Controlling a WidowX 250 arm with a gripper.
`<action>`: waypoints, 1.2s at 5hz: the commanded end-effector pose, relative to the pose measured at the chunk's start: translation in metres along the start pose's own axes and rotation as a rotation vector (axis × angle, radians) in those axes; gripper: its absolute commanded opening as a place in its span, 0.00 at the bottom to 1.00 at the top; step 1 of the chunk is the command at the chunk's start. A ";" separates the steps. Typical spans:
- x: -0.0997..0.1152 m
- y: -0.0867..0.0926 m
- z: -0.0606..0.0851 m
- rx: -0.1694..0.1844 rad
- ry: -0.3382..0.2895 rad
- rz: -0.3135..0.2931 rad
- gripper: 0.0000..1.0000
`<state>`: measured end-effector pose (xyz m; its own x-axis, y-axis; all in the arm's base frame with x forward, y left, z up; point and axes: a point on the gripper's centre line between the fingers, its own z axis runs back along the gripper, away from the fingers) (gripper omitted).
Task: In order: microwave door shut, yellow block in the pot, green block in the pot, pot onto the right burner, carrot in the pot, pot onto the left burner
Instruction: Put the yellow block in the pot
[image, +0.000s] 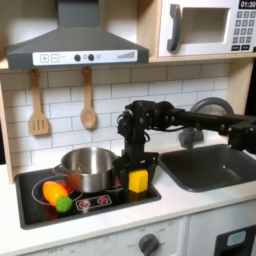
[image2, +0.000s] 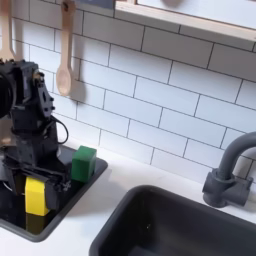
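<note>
- The shiny round steel pot sat between the stove's two burners in the first exterior view, beside the orange carrot.
- The small bright yellow block stood at the stove's right; lifting it straight up before carrying it over the rim would suit.
- The gripper fingers stood wide open, flanking that block; a firm hold was unclear.

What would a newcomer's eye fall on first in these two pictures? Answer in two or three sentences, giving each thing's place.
The black gripper stands low over the yellow block on the stovetop's right side in the first exterior view, its fingers either side of the block. Next to it, the shiny pot sits on the stove with the carrot lying at its left. In the second exterior view the green block sits just behind the yellow one.
</note>
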<state>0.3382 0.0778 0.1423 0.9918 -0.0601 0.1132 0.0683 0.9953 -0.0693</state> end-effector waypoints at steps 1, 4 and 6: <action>-0.002 0.002 -0.008 -0.005 0.001 0.004 1.00; -0.006 -0.004 0.009 -0.015 -0.012 -0.013 0.00; -0.001 -0.013 0.041 -0.046 -0.028 -0.021 0.00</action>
<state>0.3326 0.0689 0.1837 0.9866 -0.0770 0.1440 0.0933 0.9895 -0.1101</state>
